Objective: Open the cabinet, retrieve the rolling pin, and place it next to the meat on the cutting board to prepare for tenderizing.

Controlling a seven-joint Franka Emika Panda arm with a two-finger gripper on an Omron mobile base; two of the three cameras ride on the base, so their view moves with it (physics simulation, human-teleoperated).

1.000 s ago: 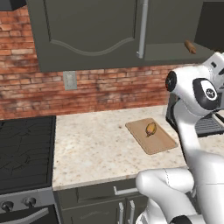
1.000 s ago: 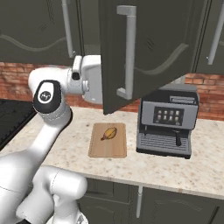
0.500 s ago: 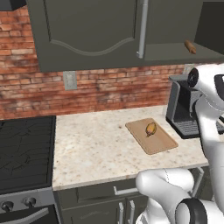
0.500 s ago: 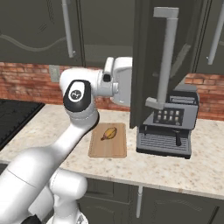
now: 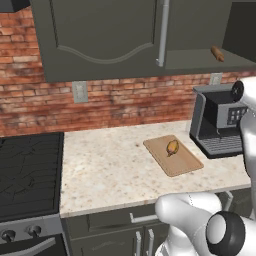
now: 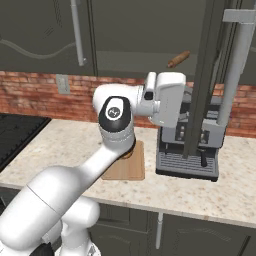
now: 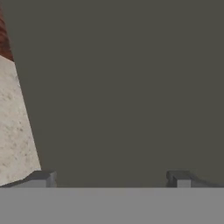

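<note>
Rolling pin [image 5: 217, 53] on shelf, cabinet [image 6: 212, 75] door open; end effector [image 7: 109, 178] apparently spread, empty

The arm hides the cutting board [image 6: 127, 170] at its nine o'clock side. The rolling pin [image 5: 217, 53] looks tiny; its far end is indistinct.

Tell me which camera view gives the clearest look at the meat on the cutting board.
The left base view: the meat lies in plain sight on the cutting board, nothing in front of it. In the right base view the arm hides the meat, leaving part of the board visible. The hand view faces a dark cabinet surface with a strip of countertop.
</note>
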